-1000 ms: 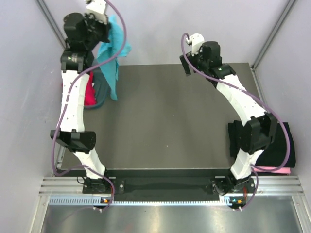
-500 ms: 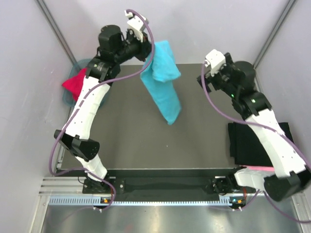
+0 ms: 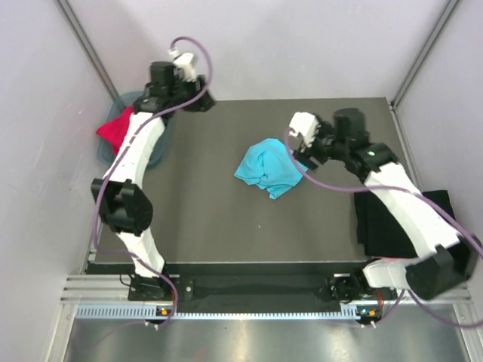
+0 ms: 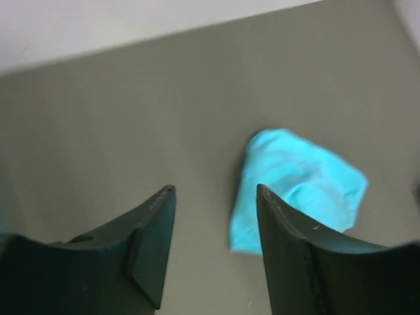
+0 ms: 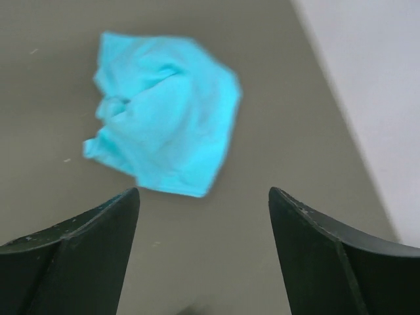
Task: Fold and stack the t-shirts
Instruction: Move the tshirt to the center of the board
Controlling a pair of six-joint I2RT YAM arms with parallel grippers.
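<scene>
Moved: turquoise shirt (image 3: 266,170) (image 4: 298,187) (image 5: 164,138) hung from the left pincer (image 3: 202,102) (image 4: 215,190) half a second ago. It now lies loose, and that pincer has pulled back to the far left corner.
Turquoise shirt: crumpled heap on the desk (image 3: 226,219), about mid-width, somewhat toward the far edge, unfolded.
Right pincer (image 3: 298,143) (image 5: 203,190): just beside the heap's right side, fingers spread wide with nothing between them. From its wrist, the heap lies ahead and to the left, clear of both fingers.
Left pincer: well apart from the heap, jaws parted and empty. The heap shows past its right finger.
Red shirt (image 3: 113,130): bunched in the tub (image 3: 130,96) off the far left corner, spilling over the tub's left side.
Black shirt (image 3: 389,219): flat at the right edge, near half, partly under the right arm.
Open room: bare desk on the heap's left, near and far sides. The right pincer crowds only its right side.
</scene>
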